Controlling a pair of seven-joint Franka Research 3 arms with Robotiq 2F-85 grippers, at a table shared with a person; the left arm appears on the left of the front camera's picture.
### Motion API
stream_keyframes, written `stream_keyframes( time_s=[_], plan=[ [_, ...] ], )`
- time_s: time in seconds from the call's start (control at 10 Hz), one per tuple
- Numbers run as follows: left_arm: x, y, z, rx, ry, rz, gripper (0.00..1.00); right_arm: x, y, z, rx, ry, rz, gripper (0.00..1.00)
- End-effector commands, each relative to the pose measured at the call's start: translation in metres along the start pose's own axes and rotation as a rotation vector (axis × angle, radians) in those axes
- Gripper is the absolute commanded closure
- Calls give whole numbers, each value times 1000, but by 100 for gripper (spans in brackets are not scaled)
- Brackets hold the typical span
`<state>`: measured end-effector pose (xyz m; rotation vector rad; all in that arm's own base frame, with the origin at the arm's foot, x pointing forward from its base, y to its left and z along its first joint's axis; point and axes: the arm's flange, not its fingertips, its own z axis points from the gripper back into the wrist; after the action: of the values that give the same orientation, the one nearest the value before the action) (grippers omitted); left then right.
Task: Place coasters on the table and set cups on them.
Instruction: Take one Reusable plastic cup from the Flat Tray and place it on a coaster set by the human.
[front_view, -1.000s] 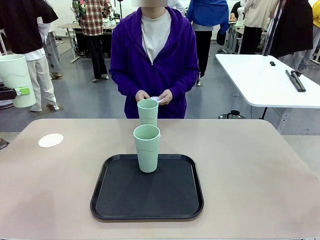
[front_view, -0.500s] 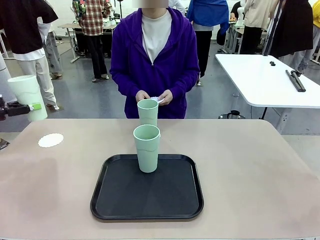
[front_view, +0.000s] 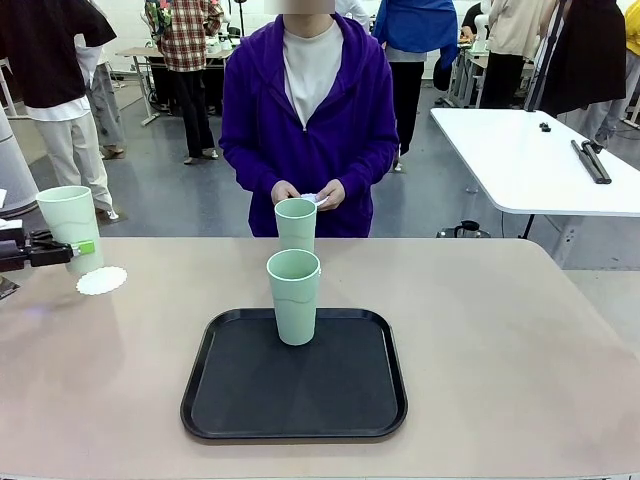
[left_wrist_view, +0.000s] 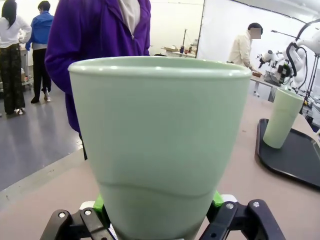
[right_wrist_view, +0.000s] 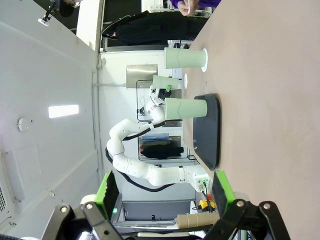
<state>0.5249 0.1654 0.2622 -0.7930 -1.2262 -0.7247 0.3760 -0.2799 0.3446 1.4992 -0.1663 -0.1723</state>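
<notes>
My left gripper (front_view: 76, 247) is shut on a mint-green cup (front_view: 69, 226) at the table's far left, holding it upright just above a white scalloped coaster (front_view: 101, 281). In the left wrist view this cup (left_wrist_view: 160, 145) sits between the green pads (left_wrist_view: 98, 202). A second cup (front_view: 294, 297) stands on the black tray (front_view: 240, 400). A third cup (front_view: 296, 224) stands on the table (front_view: 500, 330) beyond the tray, on a coaster (right_wrist_view: 205, 57). The person's hands hold another coaster (front_view: 318, 199). My right gripper (right_wrist_view: 165, 195) is open and holds nothing.
The person in a purple hoodie (front_view: 300, 110) stands at the far edge. A white table (front_view: 530, 160) stands at the back right. In the right wrist view the scene lies sideways, with the tray (right_wrist_view: 207, 130) and the left arm (right_wrist_view: 145, 170) beyond.
My left gripper has carried the cup down and to the right, from high off the table's left edge to just over the coaster. The tray, the other cups and the person have stayed still.
</notes>
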Motion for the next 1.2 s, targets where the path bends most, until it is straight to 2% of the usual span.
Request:
stream_keyframes(
  time_s=[0.0, 0.3, 0.6, 0.7, 1.1],
  plan=[
    [-9, 7, -6, -64, 4, -39, 17, 0, 1, 0, 4, 2, 0, 0],
    [-27, 13, -17, -101, -4, -24, 17, 0, 1, 0, 4, 2, 0, 0],
    [-19, 15, -18, -110, -43, -43, 17, 0, 1, 0, 4, 2, 0, 0],
    [-31, 12, -20, -93, -3, 3, 17, 0, 1, 0, 4, 2, 0, 0],
    [-32, 14, -20, -97, -8, 3, 17, 0, 1, 0, 4, 2, 0, 0]
  ],
)
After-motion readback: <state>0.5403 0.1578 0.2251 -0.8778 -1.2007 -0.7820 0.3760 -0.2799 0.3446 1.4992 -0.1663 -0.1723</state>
